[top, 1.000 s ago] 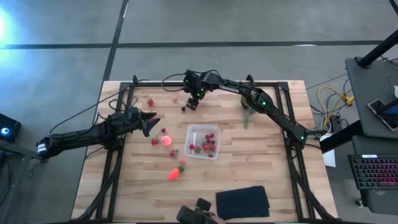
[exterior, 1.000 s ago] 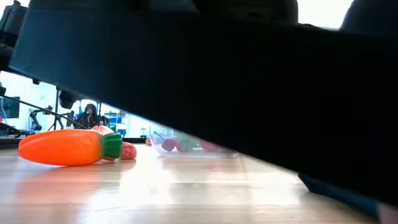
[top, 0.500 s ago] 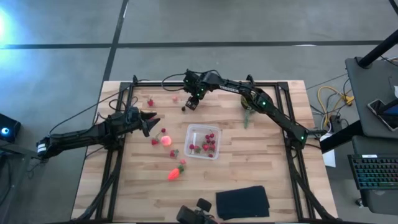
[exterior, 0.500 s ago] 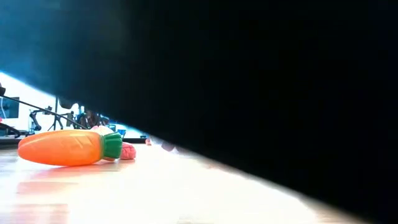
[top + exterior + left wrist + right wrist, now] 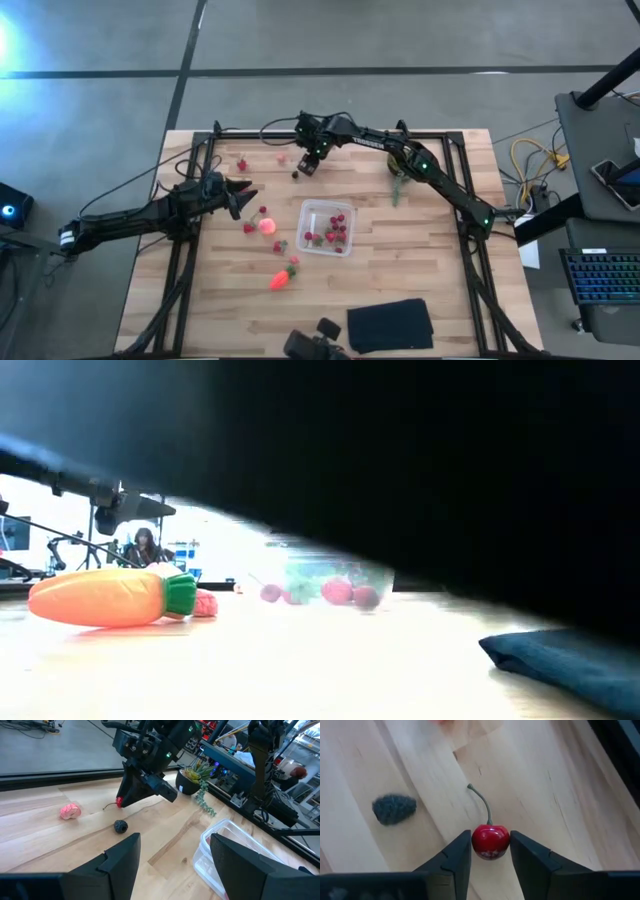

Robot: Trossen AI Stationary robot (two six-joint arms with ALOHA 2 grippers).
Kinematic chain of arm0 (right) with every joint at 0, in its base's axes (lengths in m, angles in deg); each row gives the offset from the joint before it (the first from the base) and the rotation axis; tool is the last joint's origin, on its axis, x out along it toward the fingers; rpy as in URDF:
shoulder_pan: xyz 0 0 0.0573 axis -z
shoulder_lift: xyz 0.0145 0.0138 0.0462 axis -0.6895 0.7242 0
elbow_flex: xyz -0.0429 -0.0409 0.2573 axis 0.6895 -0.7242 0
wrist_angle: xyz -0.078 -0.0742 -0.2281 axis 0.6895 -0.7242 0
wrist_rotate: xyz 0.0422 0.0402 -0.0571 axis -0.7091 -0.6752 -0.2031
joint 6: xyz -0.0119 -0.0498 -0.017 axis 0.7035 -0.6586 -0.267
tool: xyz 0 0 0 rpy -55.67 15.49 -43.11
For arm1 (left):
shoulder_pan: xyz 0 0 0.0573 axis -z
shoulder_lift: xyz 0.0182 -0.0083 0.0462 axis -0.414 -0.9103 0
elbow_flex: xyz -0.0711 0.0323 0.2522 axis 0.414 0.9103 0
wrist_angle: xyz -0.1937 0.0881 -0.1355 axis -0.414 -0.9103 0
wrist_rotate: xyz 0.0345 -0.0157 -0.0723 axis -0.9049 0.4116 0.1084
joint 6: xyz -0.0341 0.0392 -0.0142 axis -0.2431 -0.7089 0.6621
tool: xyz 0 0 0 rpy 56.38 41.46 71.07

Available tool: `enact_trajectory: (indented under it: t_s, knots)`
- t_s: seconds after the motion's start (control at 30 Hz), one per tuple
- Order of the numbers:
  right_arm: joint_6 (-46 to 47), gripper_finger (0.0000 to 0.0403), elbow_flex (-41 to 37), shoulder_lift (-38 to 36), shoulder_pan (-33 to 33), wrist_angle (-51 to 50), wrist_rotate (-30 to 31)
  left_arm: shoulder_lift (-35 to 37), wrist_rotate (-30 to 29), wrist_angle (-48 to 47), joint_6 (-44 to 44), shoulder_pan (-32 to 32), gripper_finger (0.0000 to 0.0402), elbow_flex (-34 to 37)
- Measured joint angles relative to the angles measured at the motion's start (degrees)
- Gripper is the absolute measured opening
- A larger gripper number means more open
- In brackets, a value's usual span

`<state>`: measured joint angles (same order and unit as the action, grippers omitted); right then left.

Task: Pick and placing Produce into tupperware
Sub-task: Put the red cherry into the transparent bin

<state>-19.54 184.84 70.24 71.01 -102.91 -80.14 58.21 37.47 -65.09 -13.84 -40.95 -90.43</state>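
From above, a wooden surface (image 5: 420, 270) stands on a grey floor. The tupperware (image 5: 326, 227) sits in the middle with red berries inside. More produce lies to its left, and a black cloth (image 5: 390, 324) lies near the front edge.

The low view shows the carrot (image 5: 110, 598) lying flat, with bare wood around it.

The left wrist view shows the left gripper (image 5: 172, 865), fingers open and holding nothing.

The right wrist view shows the right gripper (image 5: 490, 851) pinching a red cherry (image 5: 490, 841) beside a dark berry (image 5: 394, 809).

The word "TROSSEN" can be read on the right arm.
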Motion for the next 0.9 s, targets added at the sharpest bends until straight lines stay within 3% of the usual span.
enact_trajectory:
  t_s: [0.33,0.5,0.7,0.9]
  knots:
    - [7.5,0.0093,2.1,-3.4,0.7,-1.1,-0.6,0.0,0.0,0.0,0.0,0.0,0.0226,0.0]
    - [13.6,0.0095,2.1,-8.4,-1.0,-5.0,-5.3,0.0,0.0,0.0,0.0,0.0,0.0226,0.0]
    - [16.6,0.0097,2.2,-14.4,-8.3,-18.0,-5.9,0.0,0.0,0.0,0.0,0.0,0.0226,0.0]
    - [21.8,0.0097,2.1,-16.5,-19.0,-25.8,1.5,0.0,0.0,0.0,0.0,0.0,0.0226,0.0]
